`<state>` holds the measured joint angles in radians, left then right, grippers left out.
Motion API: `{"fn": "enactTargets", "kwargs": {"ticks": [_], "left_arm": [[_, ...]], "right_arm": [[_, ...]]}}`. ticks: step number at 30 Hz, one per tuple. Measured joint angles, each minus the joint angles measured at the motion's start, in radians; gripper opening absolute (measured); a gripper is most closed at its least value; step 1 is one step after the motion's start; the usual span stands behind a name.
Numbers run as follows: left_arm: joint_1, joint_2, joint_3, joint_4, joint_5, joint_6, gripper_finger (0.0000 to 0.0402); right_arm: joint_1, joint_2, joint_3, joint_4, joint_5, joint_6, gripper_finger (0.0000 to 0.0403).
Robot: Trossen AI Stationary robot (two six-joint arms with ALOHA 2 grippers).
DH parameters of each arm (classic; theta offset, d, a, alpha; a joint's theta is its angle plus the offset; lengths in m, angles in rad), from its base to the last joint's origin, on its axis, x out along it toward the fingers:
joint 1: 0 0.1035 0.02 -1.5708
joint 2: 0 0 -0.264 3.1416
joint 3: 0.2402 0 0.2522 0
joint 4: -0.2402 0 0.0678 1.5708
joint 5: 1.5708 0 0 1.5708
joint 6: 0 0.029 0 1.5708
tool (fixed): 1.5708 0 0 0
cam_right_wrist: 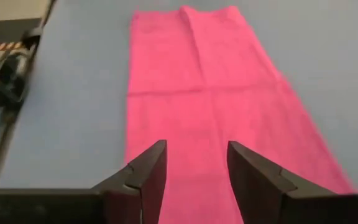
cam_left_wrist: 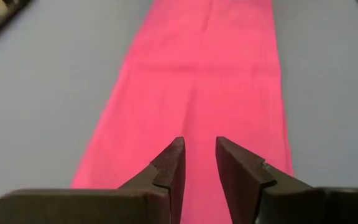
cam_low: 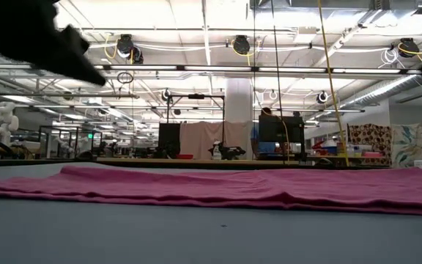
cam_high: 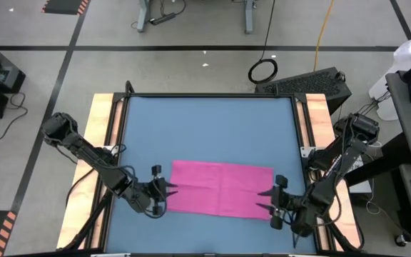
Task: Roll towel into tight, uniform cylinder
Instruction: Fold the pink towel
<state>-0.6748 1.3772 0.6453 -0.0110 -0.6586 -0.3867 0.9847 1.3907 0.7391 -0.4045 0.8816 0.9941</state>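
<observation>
A blue tabletop point(cam_high: 205, 128) with pale wooden side rails sits on a grey workshop floor. The thin magenta-pink towel point(cam_high: 220, 187) lies flat, lower centre of the high view. The left gripper point(cam_high: 168, 188) hovers at its left end, jaws narrowly parted and empty — the right gripper point(cam_high: 268, 198) at its right end, jaws wider, empty.

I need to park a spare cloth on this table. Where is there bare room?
The blue tabletop is bare across its far half, between the wooden side rails, beyond the towel. The near strip is crowded: left gripper and right gripper flank the towel's ends.
</observation>
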Motion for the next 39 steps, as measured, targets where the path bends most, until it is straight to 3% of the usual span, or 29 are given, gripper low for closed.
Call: {"fn": "enactTargets", "kwargs": {"ticks": [3, 7, 12, 17, 21, 26, 35, 39], "left_arm": [[0.056, 0.021, 0.001, 0.115, 0.011, 0.127, 0.0097], [0.158, 0.052, 0.002, 0.211, 0.105, 0.258, 0.0097], [0.295, 0.101, 0.002, 0.237, 0.209, 0.310, 0.0097], [0.394, 0.175, 0.002, 0.244, 0.337, 0.296, 0.0097], [0.428, 0.250, 0.001, 0.241, 0.366, 0.272, 0.0097], [0.466, 0.335, 0.001, 0.231, 0.367, 0.237, 0.0097], [0.553, 0.367, 0.004, 0.222, 0.311, 0.290, 0.0097], [0.622, 0.350, 0.002, 0.200, 0.240, 0.369, 0.0097]], "right_arm": [[-0.084, 0.000, 0.000, 0.061, -0.036, -0.165, 0.0142], [-0.202, 0.000, 0.000, 0.142, -0.086, -0.400, 0.0116], [-0.346, 0.000, -0.009, 0.216, -0.162, -0.582, 0.0078], [-0.476, 0.000, -0.120, 0.510, -0.328, -0.737, 0.0034], [-0.549, 0.000, -0.267, 0.808, -0.428, -0.770, 0.0005], [-0.588, 0.000, -0.429, 1.051, -0.440, -0.736, 0.0006], [-0.611, 0.000, -0.561, 1.083, -0.428, -0.663, 0.0001], [-0.613, 0.000, -0.575, 1.083, -0.318, -0.668, 0.0001]]}}
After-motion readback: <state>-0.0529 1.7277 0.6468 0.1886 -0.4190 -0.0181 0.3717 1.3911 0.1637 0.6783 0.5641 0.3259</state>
